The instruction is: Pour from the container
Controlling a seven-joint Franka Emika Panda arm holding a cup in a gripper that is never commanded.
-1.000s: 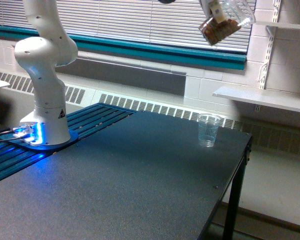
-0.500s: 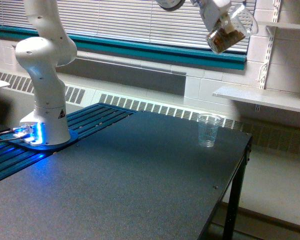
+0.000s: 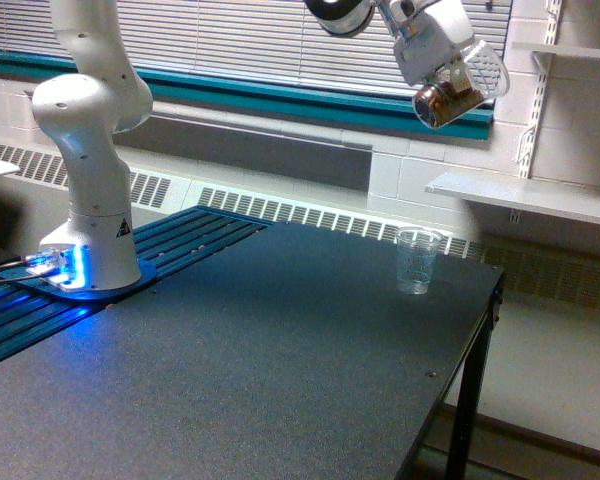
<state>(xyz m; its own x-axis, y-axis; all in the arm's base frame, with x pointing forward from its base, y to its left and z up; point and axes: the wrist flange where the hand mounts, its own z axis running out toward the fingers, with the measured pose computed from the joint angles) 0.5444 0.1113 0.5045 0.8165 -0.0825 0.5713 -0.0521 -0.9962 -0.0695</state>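
Clear jar (image 3: 458, 88), brown contents, clamped in gripper (image 3: 442, 62), tilted high above plastic cup (image 3: 417, 260) on table (image 3: 280, 370). Risk: contents falling from height scatter past cup's narrow mouth.

arm (image 3: 90, 130): upper links are being cut off by the top edge
jaws: being hidden behind the container (image 3: 460, 85)
container contents: brown, too blurred to be identified
desk (image 3: 280, 370): near side being cut off by the bottom edge
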